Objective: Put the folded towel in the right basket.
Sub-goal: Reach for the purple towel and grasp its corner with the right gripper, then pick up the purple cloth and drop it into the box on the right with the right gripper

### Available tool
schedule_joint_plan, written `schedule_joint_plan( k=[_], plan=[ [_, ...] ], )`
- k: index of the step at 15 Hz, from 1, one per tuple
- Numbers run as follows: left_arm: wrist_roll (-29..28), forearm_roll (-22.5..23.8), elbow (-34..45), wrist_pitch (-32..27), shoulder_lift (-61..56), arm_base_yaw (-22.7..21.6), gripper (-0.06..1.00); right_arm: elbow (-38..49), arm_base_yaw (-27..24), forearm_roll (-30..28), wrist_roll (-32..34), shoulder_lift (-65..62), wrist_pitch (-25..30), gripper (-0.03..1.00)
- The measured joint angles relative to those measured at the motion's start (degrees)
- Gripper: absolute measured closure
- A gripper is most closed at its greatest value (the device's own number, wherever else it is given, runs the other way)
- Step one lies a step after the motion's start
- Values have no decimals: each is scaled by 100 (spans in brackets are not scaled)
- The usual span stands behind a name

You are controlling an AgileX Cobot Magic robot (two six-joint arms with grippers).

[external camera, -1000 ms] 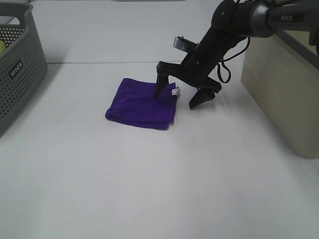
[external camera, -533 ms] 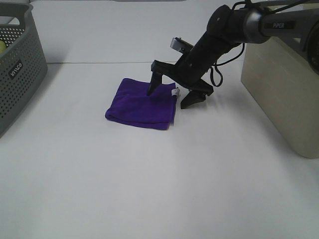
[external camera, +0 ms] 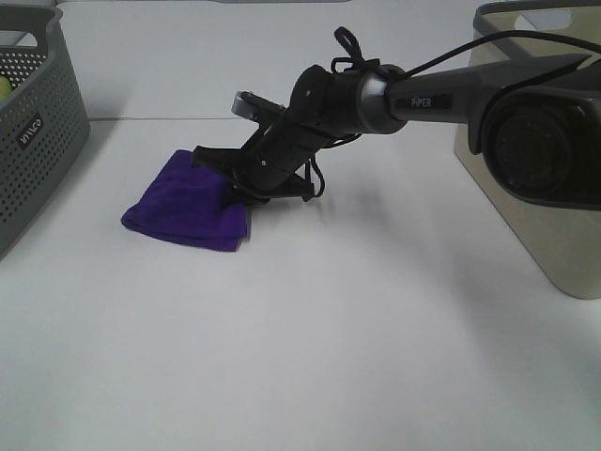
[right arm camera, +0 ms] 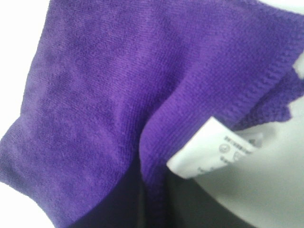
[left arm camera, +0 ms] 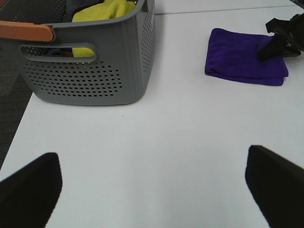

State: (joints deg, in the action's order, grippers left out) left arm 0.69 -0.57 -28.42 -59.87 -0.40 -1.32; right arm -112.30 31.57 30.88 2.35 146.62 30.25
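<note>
The folded purple towel (external camera: 183, 209) lies on the white table left of centre; it also shows in the left wrist view (left arm camera: 242, 59). My right gripper (external camera: 246, 190) reaches across the middle and is shut on the towel's right edge, low on the table. In the right wrist view the towel (right arm camera: 104, 95) fills the frame, bunched into a fold, with its white label (right arm camera: 213, 147) beside it. The right basket (external camera: 531, 160) is a beige bin at the right edge. My left gripper (left arm camera: 152, 190) is open and empty, over bare table well short of the towel.
A grey perforated basket (external camera: 38, 122) stands at the far left; the left wrist view shows it (left arm camera: 95, 66) holding a yellow cloth (left arm camera: 107, 9). The black right arm (external camera: 413, 89) stretches from the right over the table's middle.
The right gripper has moved left and dropped lower, closing on the towel's right edge. The towel has slid left across the table with it.
</note>
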Motion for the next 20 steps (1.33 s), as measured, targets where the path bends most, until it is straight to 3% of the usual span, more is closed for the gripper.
schedule_joint_plan(
  k=[4, 6, 12, 14, 16, 17, 18, 20],
  plan=[
    [0, 0, 0, 0, 0, 0, -5, 29, 6, 6, 0, -74, 29, 96],
    [0, 0, 0, 0, 0, 0, -5, 120, -69, -195, -23, -309, 413, 96],
    [0, 17, 0, 0, 0, 0, -5, 149, -498, -355, -493, -2194, 917, 96],
    [0, 29, 0, 0, 0, 0, -5, 149, -894, -401, -670, -2882, 1169, 96],
    [0, 57, 0, 0, 0, 0, -5, 149, -1490, -802, -710, -3547, 1255, 96],
    [0, 57, 0, 0, 0, 0, -5, 149, -1833, -1077, -710, -3845, 1306, 96],
    [0, 57, 0, 0, 0, 0, -5, 149, -2498, -1387, -710, -4234, 1392, 96],
    [0, 57, 0, 0, 0, 0, -5, 149, -3186, -1541, -710, -4372, 1662, 96]
  ],
)
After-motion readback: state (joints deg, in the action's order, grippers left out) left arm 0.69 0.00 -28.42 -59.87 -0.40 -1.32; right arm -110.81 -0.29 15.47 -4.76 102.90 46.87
